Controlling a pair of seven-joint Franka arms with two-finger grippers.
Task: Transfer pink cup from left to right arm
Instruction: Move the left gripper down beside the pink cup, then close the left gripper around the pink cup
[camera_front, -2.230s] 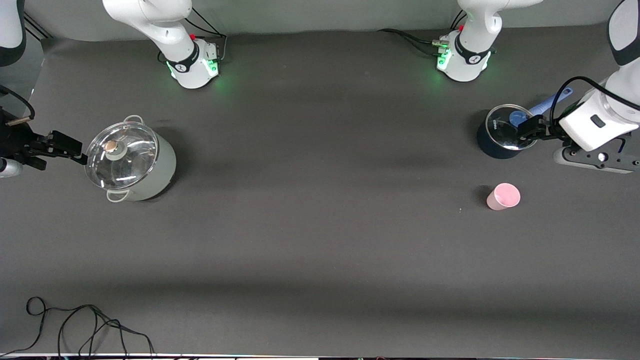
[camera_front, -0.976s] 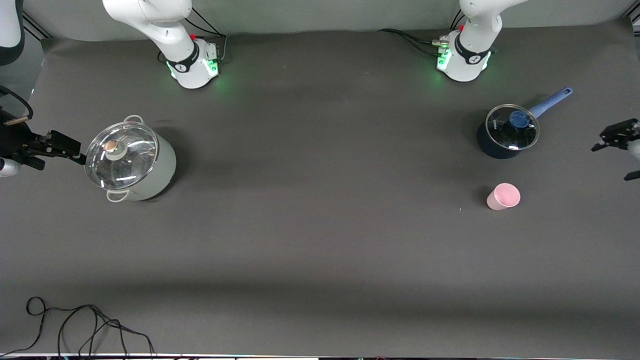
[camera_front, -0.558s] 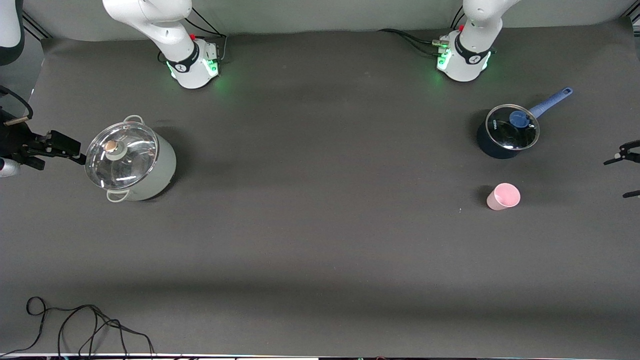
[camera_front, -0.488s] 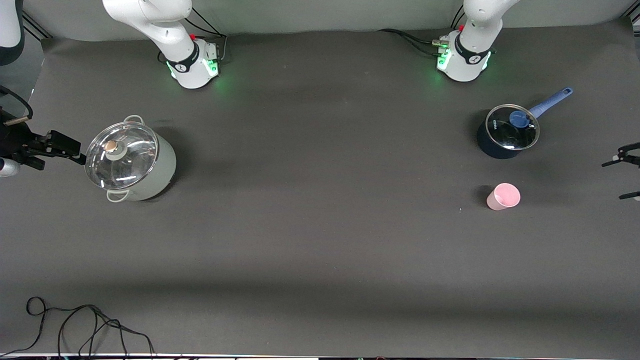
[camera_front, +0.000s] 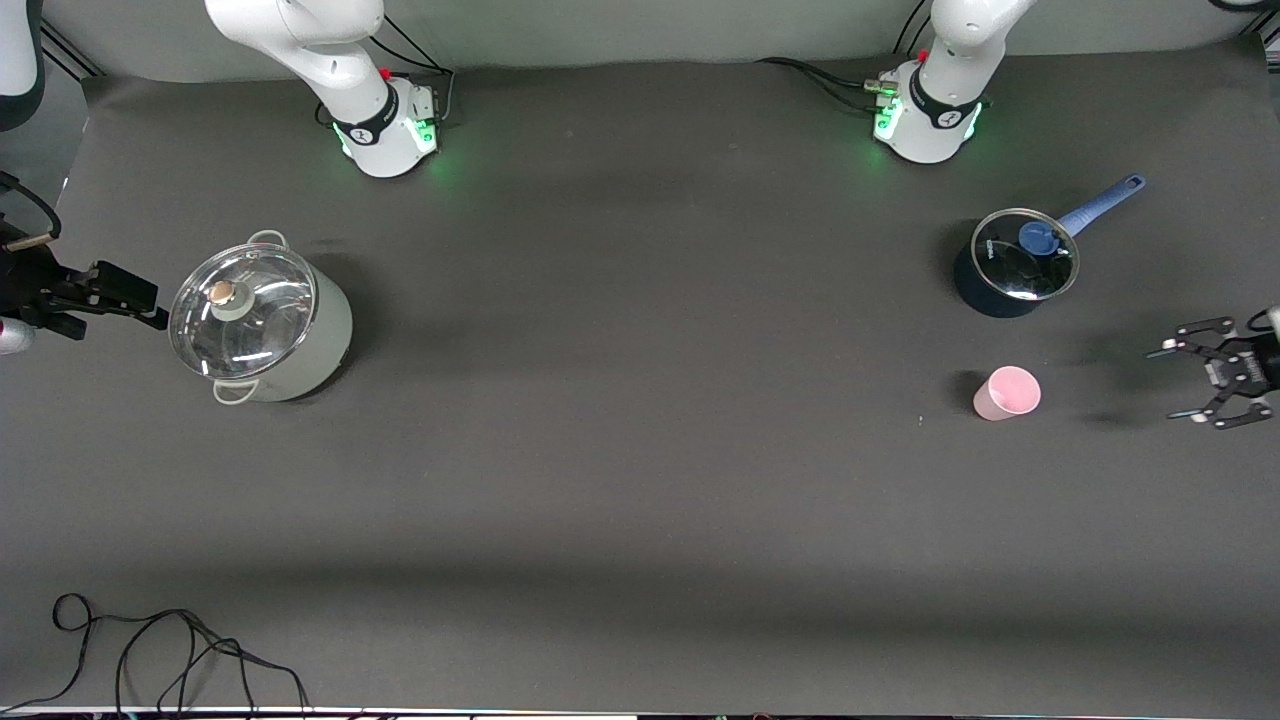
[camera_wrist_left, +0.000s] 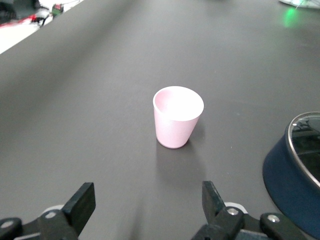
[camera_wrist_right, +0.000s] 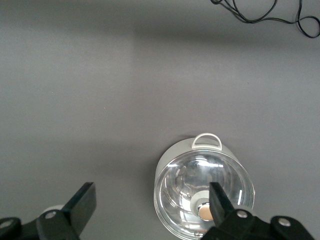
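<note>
While the pink cup (camera_front: 1007, 392) stands untouched at the frame's right, both grippers' jaws are spread, so seemingly everything remains.

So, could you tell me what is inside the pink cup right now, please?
Nothing shows inside the pink cup: it stands upright on the table, and the left wrist view shows only its bare pink inner wall. The bottom of the inside is hidden by the near rim.
</note>
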